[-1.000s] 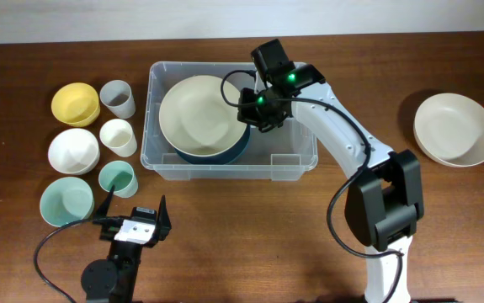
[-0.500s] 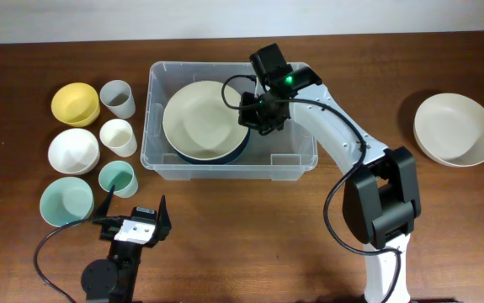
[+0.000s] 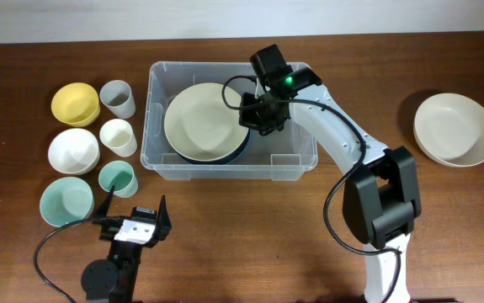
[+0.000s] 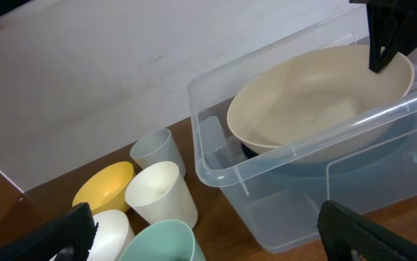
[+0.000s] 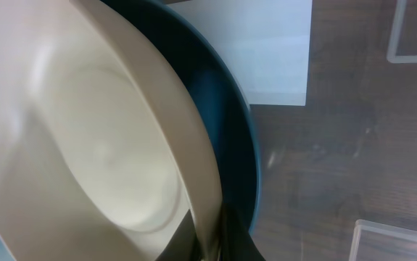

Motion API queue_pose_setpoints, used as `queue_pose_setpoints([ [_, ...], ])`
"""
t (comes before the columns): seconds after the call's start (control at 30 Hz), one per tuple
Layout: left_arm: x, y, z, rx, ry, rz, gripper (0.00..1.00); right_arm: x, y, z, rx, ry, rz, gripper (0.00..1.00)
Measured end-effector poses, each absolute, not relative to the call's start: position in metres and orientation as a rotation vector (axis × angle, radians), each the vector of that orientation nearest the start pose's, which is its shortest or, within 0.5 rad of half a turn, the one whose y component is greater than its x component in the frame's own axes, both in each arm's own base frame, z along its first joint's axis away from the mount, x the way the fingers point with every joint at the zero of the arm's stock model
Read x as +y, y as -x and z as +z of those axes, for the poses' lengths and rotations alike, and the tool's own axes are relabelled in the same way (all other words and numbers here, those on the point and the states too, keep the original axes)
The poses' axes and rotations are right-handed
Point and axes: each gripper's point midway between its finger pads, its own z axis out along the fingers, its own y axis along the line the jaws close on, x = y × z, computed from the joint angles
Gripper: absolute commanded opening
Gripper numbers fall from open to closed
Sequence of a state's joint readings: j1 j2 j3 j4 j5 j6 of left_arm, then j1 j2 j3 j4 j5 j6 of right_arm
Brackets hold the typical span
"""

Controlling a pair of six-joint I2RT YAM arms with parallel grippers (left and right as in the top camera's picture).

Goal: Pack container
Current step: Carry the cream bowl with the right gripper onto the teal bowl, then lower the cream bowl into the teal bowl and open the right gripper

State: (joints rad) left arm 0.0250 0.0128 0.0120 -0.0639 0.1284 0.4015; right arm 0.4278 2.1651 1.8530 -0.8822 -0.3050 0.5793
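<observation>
The container (image 3: 294, 165) sits mid-table (image 3: 250, 244), long side toward the arms. Inside it a cream bowl (image 3: 204, 122) lies over a blue bowl (image 3: 227, 156). The right gripper (image 3: 252, 118) is clenched on the cream bowl's right rim, one finger inside the bowl and one outside.

Since a second ago the cream bowl has slid a little to the right and toward the near wall, so it now lines up more squarely with the blue bowl. The gripper has come the same way with it. In the last half second the shift is only slight.

From the left wrist view the cream bowl looks tipped, its held side higher. Whether its low side rests on the blue bowl I cannot tell. A white label (image 5: 266, 51) shows on the tub's base beside the blue rim.

The left gripper (image 3: 135, 208) has stayed at the near edge, spread wide and empty. The cups (image 3: 118, 136) and bowls (image 3: 73, 151) to the left and the right-hand bowl (image 3: 454, 128) have not moved.
</observation>
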Motion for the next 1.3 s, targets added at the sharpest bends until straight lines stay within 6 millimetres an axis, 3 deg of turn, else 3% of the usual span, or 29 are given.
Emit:
queue_pose_setpoints([
  [0.53, -0.0159, -0.2455, 0.1609, 1.589, -0.403, 0.222, 1.00, 0.2586, -0.4390, 0.0933, 2.887, -0.133, 0.666, 0.06],
  [0.83, -0.0159, -0.2455, 0.1609, 1.589, -0.403, 0.222, 1.00, 0.2601, -0.4381, 0.0938, 2.889, -0.130, 0.681, 0.19],
  [1.13, -0.0159, -0.2455, 0.1609, 1.589, -0.403, 0.222, 1.00, 0.2612, -0.4374, 0.0943, 2.891, -0.132, 0.693, 0.24],
  [1.2, -0.0159, -0.2455, 0.1609, 1.589, -0.403, 0.222, 1.00, 0.2613, -0.4374, 0.0943, 2.892, -0.132, 0.693, 0.24],
  [1.3, -0.0159, -0.2455, 0.1609, 1.589, -0.403, 0.222, 1.00, 0.2612, -0.4374, 0.0943, 2.892, -0.134, 0.693, 0.14],
])
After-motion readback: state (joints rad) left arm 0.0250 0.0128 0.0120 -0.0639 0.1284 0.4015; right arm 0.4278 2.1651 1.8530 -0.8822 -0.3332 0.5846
